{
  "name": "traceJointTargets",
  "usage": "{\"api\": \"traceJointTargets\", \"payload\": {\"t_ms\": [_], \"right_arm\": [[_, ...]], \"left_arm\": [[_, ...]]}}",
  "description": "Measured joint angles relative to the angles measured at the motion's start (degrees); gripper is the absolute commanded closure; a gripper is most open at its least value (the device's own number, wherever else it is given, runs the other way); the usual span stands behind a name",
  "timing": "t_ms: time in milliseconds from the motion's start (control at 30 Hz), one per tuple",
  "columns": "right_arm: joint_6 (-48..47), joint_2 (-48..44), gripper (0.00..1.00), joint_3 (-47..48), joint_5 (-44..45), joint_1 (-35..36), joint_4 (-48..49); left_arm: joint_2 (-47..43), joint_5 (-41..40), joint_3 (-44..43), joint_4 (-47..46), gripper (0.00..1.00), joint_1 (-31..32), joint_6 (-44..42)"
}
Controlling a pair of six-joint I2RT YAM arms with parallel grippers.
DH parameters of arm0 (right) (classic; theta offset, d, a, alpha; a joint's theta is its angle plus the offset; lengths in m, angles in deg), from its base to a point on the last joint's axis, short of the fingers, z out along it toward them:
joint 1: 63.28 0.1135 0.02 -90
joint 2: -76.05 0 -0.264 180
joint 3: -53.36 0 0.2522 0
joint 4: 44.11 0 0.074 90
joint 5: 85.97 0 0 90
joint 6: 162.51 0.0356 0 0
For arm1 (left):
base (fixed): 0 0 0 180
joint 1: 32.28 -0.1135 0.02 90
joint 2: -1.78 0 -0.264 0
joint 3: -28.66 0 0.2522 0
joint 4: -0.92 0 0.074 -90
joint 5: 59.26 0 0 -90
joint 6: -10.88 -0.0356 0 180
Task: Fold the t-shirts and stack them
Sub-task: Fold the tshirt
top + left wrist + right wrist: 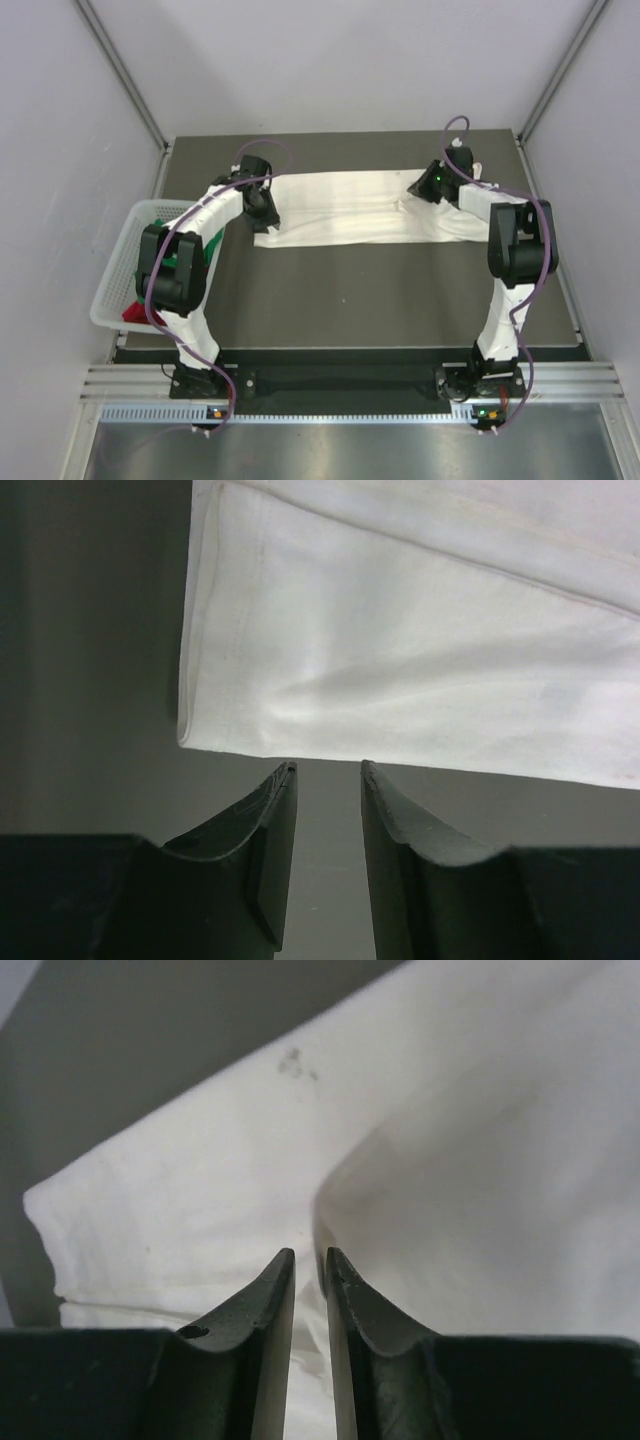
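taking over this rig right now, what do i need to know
Left gripper: open, empty, just off the left end of the cream-white t-shirt.
Right gripper: slightly open over that shirt, toward its far right edge.
The shirt lies on the table as a long band, apparently folded lengthwise.
The green t-shirt and red t-shirt are in the basket at left, unfolded.
Left to do: finish folding the white one, then fold and stack the other two.
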Motion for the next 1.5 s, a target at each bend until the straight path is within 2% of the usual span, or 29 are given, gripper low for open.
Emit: {"api": "traceJointTargets", "payload": {"t_ms": [167,267,400,533,767,967,1267,1500], "right_arm": [[-3.1,0.26,0.63,3.61,-5.27,0.52,2.49],[-4.9,0.31,0.58,4.17,-7.5,0.68,4.0],[-6.36,0.31,0.6,3.61,-7.76,0.68,2.67],[-6.97,0.28,0.67,3.61,-6.73,0.68,-1.05],[-7.02,-2.49,0.69,-0.55,-2.62,0.68,-7.3],[-7.98,-4.07,0.71,-5.73,-0.48,0.57,-7.28],[-9.79,-6.62,0.65,-7.21,2.67,-1.88,-10.08],[-9.2,-14.19,0.72,-8.74,8.83,-5.25,-16.24]], "left_arm": [[-0.07,0.31,3.13,-1.88,0.59,0.04,-0.11],[-0.07,1.29,4.17,-1.9,0.59,0.28,-0.11],[-0.07,1.9,4.17,-2.25,0.58,1.11,-0.2],[0.13,2.29,4.13,-2.34,0.58,1.68,-0.96],[5.18,-1.18,2.64,-2.34,0.6,1.73,-1.81],[7.21,-1.44,-0.04,-2.91,0.61,1.73,-2.97],[7.26,-3.78,-7.78,-0.72,0.6,1.73,-3.17],[10.08,-7.82,-7.8,0.5,0.61,1.73,-3.15]]}}
